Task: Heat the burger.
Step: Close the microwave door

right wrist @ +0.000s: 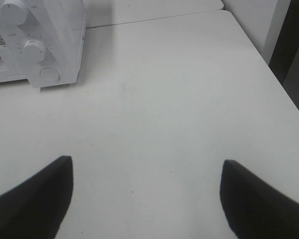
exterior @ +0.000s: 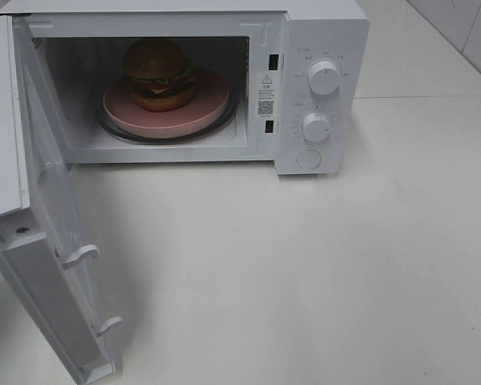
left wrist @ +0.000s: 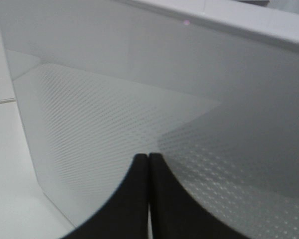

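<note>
The burger stands on a round pink plate inside the white microwave, on its glass turntable. The microwave door hangs wide open to the left. Neither arm shows in the exterior high view. In the left wrist view my left gripper is shut with nothing in it, its tips close to the door's dotted outer panel. In the right wrist view my right gripper is open and empty above the bare table, away from the microwave's control panel.
Two white knobs and a round button sit on the microwave's right panel. Two latch hooks stick out of the door's inner edge. The white table stretches in front; its right edge shows in the right wrist view.
</note>
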`<state>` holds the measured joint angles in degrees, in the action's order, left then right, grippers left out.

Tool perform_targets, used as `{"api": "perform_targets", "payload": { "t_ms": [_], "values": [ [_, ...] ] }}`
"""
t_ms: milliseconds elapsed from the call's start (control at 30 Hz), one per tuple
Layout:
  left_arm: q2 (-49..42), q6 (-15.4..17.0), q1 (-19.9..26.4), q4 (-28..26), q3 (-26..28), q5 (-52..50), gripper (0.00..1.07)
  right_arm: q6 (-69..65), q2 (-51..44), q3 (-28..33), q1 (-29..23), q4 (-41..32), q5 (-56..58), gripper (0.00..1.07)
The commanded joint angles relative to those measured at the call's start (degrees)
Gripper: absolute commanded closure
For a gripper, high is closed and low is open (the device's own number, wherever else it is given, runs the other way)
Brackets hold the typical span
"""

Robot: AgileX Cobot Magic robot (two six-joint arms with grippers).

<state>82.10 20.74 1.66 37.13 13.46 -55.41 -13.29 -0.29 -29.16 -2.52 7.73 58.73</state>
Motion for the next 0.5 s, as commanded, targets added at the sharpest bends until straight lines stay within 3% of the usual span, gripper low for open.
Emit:
{"api": "perform_targets", "payload": {
  "t_ms": [33, 267, 333, 500],
  "values": [
    [1.7, -0.1, -3.2, -2.2, 1.6, 0.3, 1.07, -0.2, -1.4, 0.0, 0.3, 0.2, -0.9, 0.32],
    [4.4, -2.9, -10.5, -8.6, 3.4, 0.3, 1.07, -0.2, -1.4, 0.0, 0.3, 0.2, -0.9, 0.32],
    [5.6, -4.1, -13.1, -13.6, 3.8, 0.3, 1.07, -0.2, -1.4, 0.0, 0.3, 0.2, -0.9, 0.32],
    [7.4, -4.1, -16.7, -17.1, 5.4, 0.5, 1.07, -0.2, -1.4, 0.0, 0.3, 0.2, -0.9, 0.32]
  ]
}}
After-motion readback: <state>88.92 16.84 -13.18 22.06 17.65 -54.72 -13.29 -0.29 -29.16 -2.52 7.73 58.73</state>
